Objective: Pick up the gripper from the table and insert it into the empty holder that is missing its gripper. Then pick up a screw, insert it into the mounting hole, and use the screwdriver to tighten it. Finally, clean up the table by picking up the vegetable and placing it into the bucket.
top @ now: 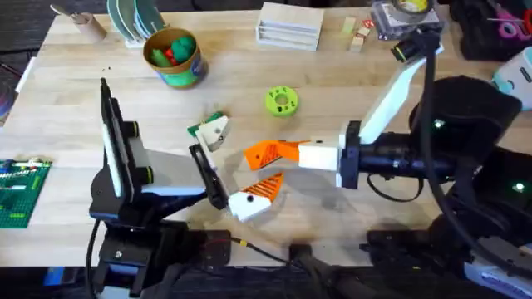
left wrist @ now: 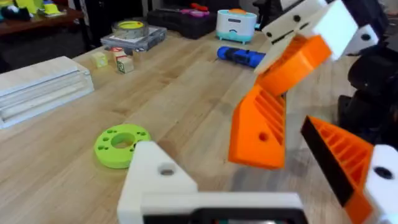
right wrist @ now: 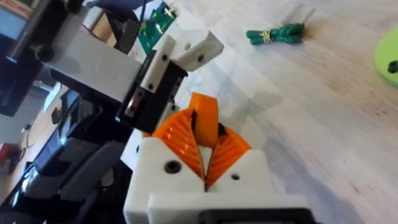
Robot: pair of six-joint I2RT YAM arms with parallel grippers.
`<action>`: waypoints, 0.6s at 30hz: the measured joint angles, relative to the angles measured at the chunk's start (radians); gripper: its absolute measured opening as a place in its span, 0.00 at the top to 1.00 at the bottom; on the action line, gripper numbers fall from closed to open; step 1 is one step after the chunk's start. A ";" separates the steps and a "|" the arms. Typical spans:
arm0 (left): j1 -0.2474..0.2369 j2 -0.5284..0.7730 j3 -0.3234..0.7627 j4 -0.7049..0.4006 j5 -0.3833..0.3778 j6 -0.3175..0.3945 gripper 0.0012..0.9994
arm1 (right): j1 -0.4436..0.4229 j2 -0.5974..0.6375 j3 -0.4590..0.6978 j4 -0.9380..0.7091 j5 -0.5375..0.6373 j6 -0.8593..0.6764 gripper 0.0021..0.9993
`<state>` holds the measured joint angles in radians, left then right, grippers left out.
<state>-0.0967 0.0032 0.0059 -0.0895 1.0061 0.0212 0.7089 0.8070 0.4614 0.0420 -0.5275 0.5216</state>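
Now | right tool (right wrist: 205,163) pinched on gripper (right wrist: 204,118) | left tool (top: 235,176) spread wide, holding nothing | vegetable (right wrist: 277,33) on tabletop (top: 332,75)

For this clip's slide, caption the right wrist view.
Right gripper pinches the orange gripper beside the white holder; the vegetable lies beyond.

Green ring disc (top: 281,100) mid-table. White stacked trays (top: 289,25) along far edge, 3 small blocks (top: 357,40) beside them, tape roll (top: 413,8) further right. Green baseplate (top: 22,193) at left edge.
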 joint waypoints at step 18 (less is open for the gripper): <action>0.000 0.000 0.000 0.000 0.000 0.000 0.01 | 0.003 0.185 -0.002 0.216 0.010 0.275 0.99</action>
<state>-0.0967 0.0036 0.0059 -0.0895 1.0065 0.0216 0.7116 0.9924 0.4595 0.2579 -0.5176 0.7964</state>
